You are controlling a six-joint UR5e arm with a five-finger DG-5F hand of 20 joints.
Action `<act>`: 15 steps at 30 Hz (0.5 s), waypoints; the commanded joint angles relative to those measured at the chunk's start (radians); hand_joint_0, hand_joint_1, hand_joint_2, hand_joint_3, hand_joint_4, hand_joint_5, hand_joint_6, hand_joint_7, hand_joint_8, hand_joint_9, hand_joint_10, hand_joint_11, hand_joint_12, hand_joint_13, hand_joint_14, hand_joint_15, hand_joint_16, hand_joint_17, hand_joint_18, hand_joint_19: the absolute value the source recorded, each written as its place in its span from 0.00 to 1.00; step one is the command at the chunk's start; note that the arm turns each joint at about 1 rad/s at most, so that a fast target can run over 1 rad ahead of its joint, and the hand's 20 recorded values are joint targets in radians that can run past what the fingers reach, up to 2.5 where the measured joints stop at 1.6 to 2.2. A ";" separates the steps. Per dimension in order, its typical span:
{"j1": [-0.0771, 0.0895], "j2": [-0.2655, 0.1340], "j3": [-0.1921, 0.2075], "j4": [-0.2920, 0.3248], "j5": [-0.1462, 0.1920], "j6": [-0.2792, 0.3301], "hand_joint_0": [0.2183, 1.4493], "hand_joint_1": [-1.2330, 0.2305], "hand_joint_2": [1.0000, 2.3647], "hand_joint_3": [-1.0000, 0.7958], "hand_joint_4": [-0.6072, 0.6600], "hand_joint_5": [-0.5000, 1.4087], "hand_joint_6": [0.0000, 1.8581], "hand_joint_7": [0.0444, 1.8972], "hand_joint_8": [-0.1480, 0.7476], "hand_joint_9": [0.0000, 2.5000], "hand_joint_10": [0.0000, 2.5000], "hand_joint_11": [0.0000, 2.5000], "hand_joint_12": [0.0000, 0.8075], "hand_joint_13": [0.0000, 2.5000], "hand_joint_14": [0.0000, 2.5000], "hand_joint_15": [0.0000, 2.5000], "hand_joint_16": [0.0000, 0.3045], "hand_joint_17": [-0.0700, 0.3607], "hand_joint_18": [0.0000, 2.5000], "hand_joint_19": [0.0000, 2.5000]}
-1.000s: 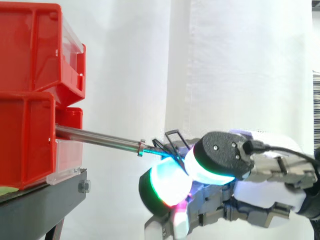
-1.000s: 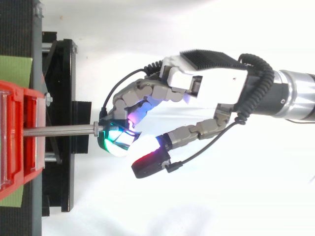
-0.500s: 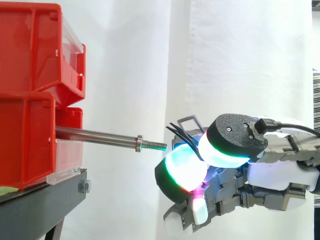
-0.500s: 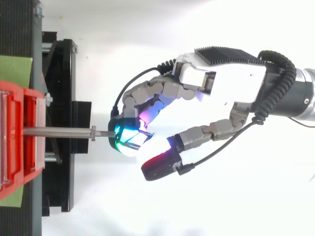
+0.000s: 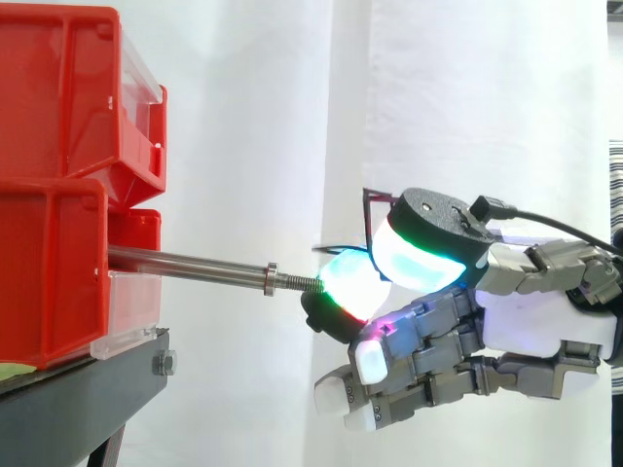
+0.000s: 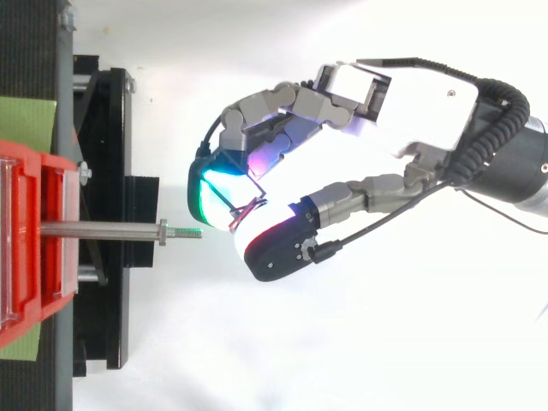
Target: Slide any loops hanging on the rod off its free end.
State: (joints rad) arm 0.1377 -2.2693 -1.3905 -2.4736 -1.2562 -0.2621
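The hand (image 6: 411, 103) pinches the thin loop (image 6: 247, 205) between its glowing pads, just right of the rod's (image 6: 103, 229) threaded free end. The grip apparently keeps the loop clear of the threads. The rod juts from the red bin (image 5: 49, 263).

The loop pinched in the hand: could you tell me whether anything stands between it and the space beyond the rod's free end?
Nothing visible does. In the top view the loop, pinched between the hand's pads, already lies beyond the rod's threaded tip; the nut sits behind it, nearer the red bin.
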 commanded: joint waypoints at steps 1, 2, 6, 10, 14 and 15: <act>0.005 0.001 0.004 -0.007 0.018 0.035 0.42 0.37 0.00 0.28 0.51 0.15 0.50 0.56 0.47 0.35 0.01 0.21 0.38 0.31 0.00 0.08 0.11 0.34 0.26 0.09; 0.006 0.001 0.008 -0.014 0.024 0.046 0.41 0.37 0.00 0.28 0.51 0.15 0.50 0.56 0.47 0.35 0.01 0.22 0.38 0.31 0.00 0.08 0.11 0.34 0.26 0.10; 0.011 0.008 0.021 -0.056 0.028 0.064 0.39 0.38 0.00 0.29 0.53 0.15 0.50 0.57 0.47 0.35 0.01 0.21 0.38 0.31 0.00 0.08 0.11 0.34 0.26 0.10; 0.016 0.019 0.027 -0.087 0.034 0.063 0.38 0.39 0.00 0.28 0.54 0.15 0.50 0.58 0.48 0.36 0.01 0.22 0.38 0.31 0.00 0.09 0.11 0.34 0.26 0.10; 0.017 0.021 0.030 -0.100 0.032 0.064 0.37 0.40 0.00 0.28 0.55 0.15 0.50 0.59 0.48 0.36 0.01 0.21 0.38 0.31 0.00 0.09 0.11 0.34 0.26 0.10; 0.017 0.021 0.030 -0.100 0.034 0.064 0.37 0.40 0.00 0.28 0.55 0.15 0.50 0.59 0.48 0.36 0.01 0.21 0.38 0.31 0.00 0.09 0.11 0.34 0.26 0.10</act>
State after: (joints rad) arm 0.1537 -2.2508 -1.3618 -2.5659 -1.2239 -0.1985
